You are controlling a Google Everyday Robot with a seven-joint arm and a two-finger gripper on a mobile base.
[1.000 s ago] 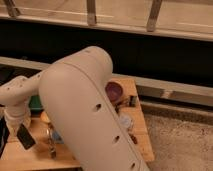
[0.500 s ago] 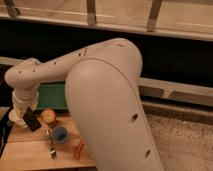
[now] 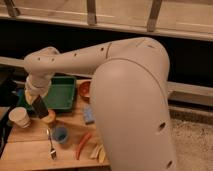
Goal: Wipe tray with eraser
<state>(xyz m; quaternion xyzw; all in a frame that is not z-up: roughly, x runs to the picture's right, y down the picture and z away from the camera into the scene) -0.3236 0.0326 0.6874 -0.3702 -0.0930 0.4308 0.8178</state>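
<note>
Arm (image 3: pixel 131 100) hides the right side of the surface (image 3: pixel 25 147). My gripper (image 3: pixel 38 103) has its fingers clamped on the eraser (image 3: pixel 41 109) at the tray's (image 3: pixel 64 84) front edge, near a white cup (image 3: pixel 19 117). The orange bowl (image 3: pixel 84 90), hidden before, shows now.

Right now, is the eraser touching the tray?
Cannot tell. In the camera view the pincer holds the eraser at the front-left rim of the tray. The two overlap there, so neither contact nor a gap shows.
</note>
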